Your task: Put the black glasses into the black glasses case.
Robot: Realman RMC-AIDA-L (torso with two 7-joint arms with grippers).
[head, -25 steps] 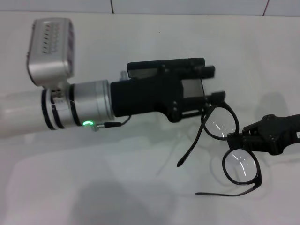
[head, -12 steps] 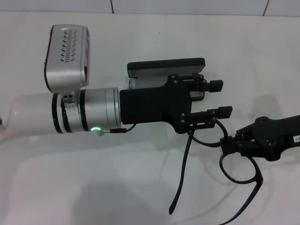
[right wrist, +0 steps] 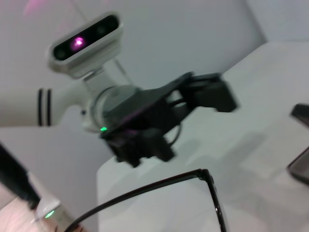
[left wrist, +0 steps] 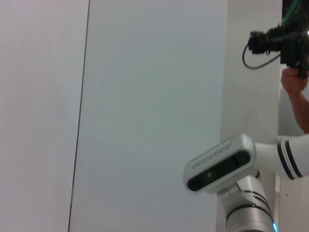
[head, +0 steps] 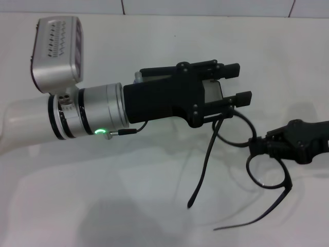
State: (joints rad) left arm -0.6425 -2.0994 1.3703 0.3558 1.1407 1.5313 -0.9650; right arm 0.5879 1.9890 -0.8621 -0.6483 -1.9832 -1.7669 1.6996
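Left arm's matte black angular gripper had visible screws; behind it sat a silver wrist cylinder with black bands, green LED, thin black cable, silver perforated camera box.

The left end effector hides most of the black glasses case (one edge shows)

The bench filling the head view is a smooth, matt white surface with faint soft shadows, and the black glasses at lower right look like thin glossy black plastic, their slim temple arms catching a little light. The left gripper at centre is matt black hard plastic with small dark screws, joined to a brushed silvery metal wrist cuff. The right gripper at the right edge is the same matt black plastic.
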